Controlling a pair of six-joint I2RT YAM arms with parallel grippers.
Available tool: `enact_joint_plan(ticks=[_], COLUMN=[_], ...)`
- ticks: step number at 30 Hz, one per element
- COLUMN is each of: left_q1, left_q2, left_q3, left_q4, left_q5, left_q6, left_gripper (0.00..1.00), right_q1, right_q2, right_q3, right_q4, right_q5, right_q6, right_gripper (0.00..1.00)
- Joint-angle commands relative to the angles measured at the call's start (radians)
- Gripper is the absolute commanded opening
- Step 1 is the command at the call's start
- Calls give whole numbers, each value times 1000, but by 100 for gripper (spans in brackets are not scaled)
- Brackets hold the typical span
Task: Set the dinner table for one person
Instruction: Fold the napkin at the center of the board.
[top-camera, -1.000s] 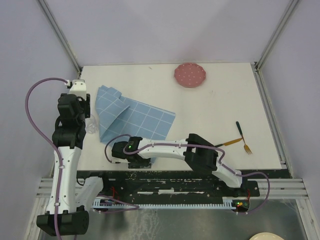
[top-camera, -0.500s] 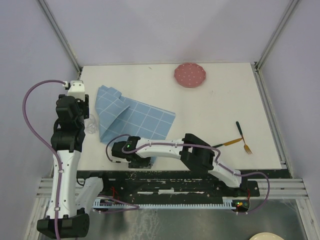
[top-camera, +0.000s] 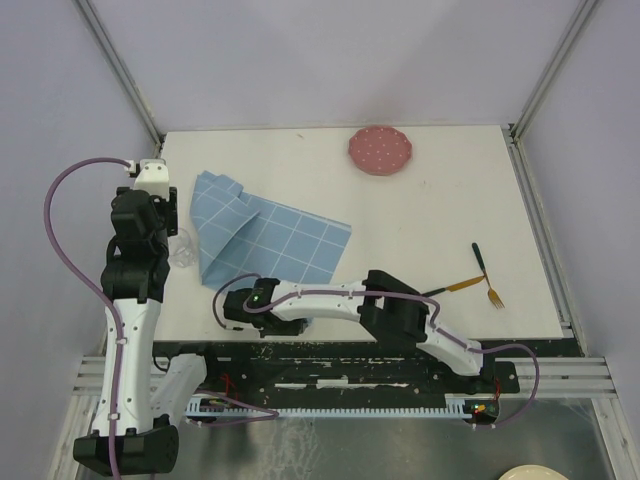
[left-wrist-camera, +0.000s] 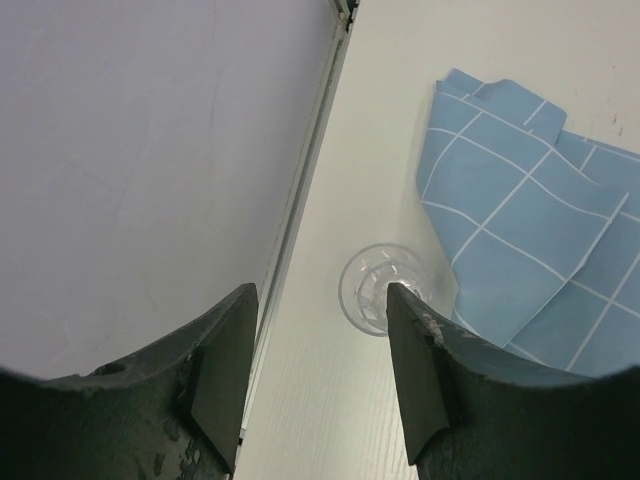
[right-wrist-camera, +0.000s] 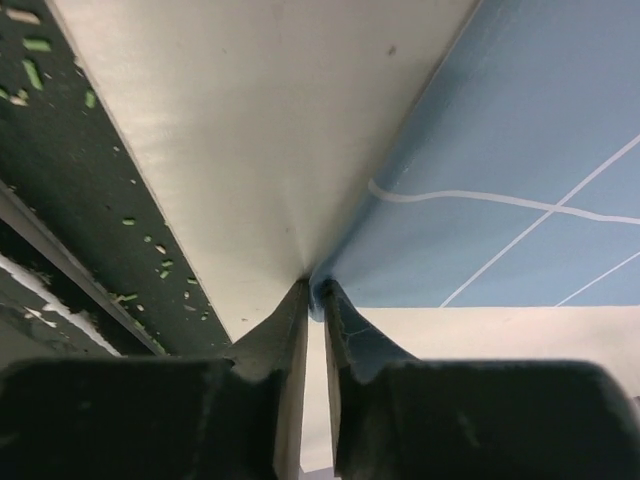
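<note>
Dinner-table surface (top-camera: 430, 220), spread under the placemat (top-camera: 260, 235), is hardly set. The placemat lies rumpled, the plate (top-camera: 380, 150) far beyond it, the fork (top-camera: 493, 296) well right, the glass (left-wrist-camera: 380, 290) just left. Right tool (right-wrist-camera: 312, 295) pinches the placemat's near corner; left tool (left-wrist-camera: 320, 300) hangs apart, empty, over the glass.

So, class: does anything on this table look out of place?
The blue placemat lies askew, one end folded over itself, not flat. The fork and another utensil lie splayed at the table's right, far from the pink plate.

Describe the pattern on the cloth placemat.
The placemat is light blue with a grid of thin white lines. It shows best in the left wrist view.
</note>
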Motion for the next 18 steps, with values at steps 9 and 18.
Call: enact_joint_plan(ticks=[9,18], left_q1=[4,4], left_q2=[3,20], left_q3=[38,45], left_q4=[52,52], left_q5=[10,54], left_q6=[41,23], left_gripper=[62,62], right_q1=[-122,-266], right_q2=[-38,-211], right_q3=[-126,-361], right_q4=[58,77], right_q5=[-4,4], right_q6=[-3,-51], right_gripper=[2,2])
